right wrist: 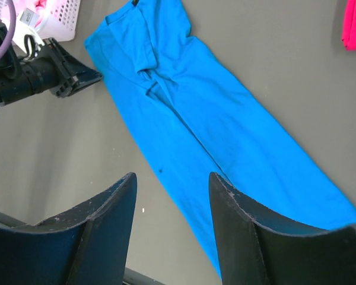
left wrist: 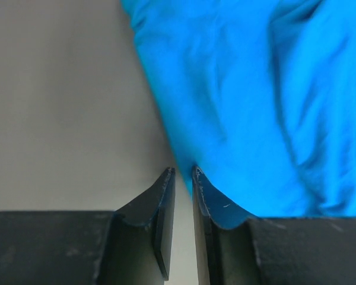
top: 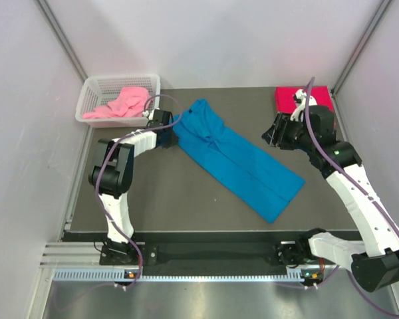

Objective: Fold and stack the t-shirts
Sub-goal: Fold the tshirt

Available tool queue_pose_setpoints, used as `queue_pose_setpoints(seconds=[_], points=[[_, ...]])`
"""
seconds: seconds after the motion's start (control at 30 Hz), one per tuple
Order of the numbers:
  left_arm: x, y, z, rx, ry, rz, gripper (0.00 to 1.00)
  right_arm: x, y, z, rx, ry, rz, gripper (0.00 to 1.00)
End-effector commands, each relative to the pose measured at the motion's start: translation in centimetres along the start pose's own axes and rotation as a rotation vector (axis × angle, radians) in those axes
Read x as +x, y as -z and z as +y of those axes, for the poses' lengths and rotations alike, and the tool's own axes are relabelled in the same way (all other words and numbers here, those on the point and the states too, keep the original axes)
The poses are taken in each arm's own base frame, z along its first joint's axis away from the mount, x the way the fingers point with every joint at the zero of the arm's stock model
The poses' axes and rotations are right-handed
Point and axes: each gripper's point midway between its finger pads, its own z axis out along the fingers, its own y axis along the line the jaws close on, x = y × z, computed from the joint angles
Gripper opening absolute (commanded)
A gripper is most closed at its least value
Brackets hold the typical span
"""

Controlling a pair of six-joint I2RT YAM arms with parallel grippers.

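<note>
- We see a dark grey counter (top: 186,199) closed in by pale walls on the left, right and far sides.
- The blue t-shirt (top: 236,159) lies across the middle of it as a long, narrow strip. It runs diagonally, hem end nearest us and collar end farther off.
- The left end effector (left wrist: 183,173) sits at the left edge of the blue t-shirt, near its collar end. Its jaws are parted by a narrow slit with nothing in it, and the cloth's edge touches one fingertip.
- The right end effector (right wrist: 172,176) hovers right of the blue t-shirt, jaws wide apart and empty.
- Beyond the blue t-shirt, the red t-shirt (top: 289,98) lies folded to the right. The pink t-shirt (top: 123,103) is heaped in a white basket (top: 90,90) to the left.
- Only the left wrist view shows that slit. The right wrist view shows the blue t-shirt's lengthwise crease and just a corner of the red t-shirt.
</note>
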Motion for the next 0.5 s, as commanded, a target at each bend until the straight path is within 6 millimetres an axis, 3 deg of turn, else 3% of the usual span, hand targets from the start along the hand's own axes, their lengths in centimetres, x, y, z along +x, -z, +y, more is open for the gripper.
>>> queue_pose_setpoints(seconds=[0.0,0.27,0.37,0.47], points=[[-0.79,-1.12,-0.87,0.046,0.043,-0.065,0.24,-1.05,0.51,0.61,-0.027,-0.004,-0.052,0.52],[-0.52,-1.44,-0.02,0.022,0.075,-0.084,0.25,-0.93,0.3,0.6,-0.029,-0.005,-0.049,0.52],[-0.79,-1.69,-0.24,0.023,0.072,-0.087,0.19,-0.96,0.25,0.64,-0.031,-0.006,-0.05,0.52],[-1.15,-2.09,-0.57,0.024,0.067,-0.09,0.01,-1.19,0.08,0.7,-0.033,-0.002,-0.054,0.52]])
